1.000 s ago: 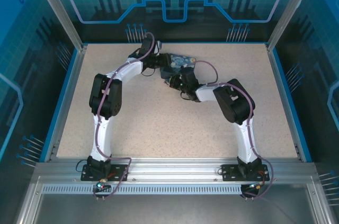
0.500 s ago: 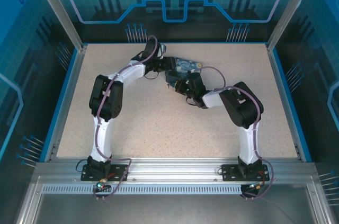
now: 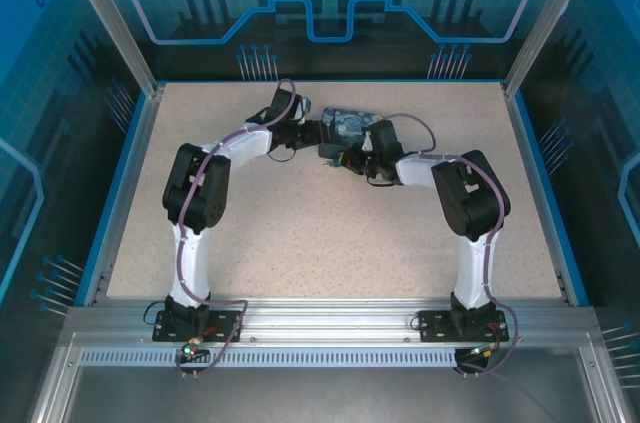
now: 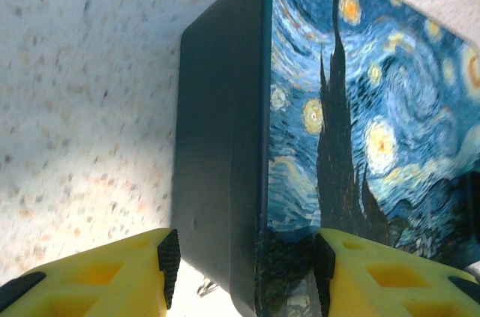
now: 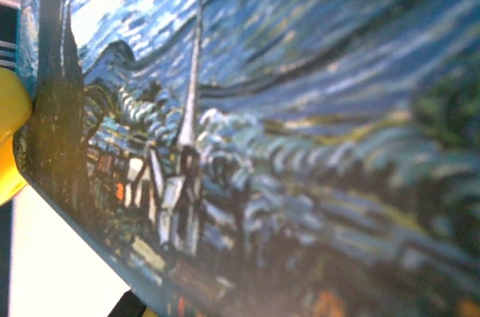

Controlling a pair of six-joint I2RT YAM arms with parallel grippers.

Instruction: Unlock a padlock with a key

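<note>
Painted tin [image 3: 345, 126] obstructs far centre, near table [image 3: 320, 243] free

Robotics lab work cell: aluminium-profile frame rail [image 3: 320, 318] behind the left claw [image 4: 245, 257], blue circuit-printed enclosure panels [image 3: 330, 3] beyond it, speckled desk [image 3: 300, 233] beneath it.

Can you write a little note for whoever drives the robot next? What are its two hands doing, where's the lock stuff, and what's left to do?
The left gripper has its fingers clamped across one end of the painted tin.
The right gripper is shut, right up against the tin's painted face. I cannot tell whether it pinches the key.
The padlock and key are too small to make out here.
Done: the tin is gripped.
Left: find the padlock, put the key in, turn it, and free the shackle.
</note>
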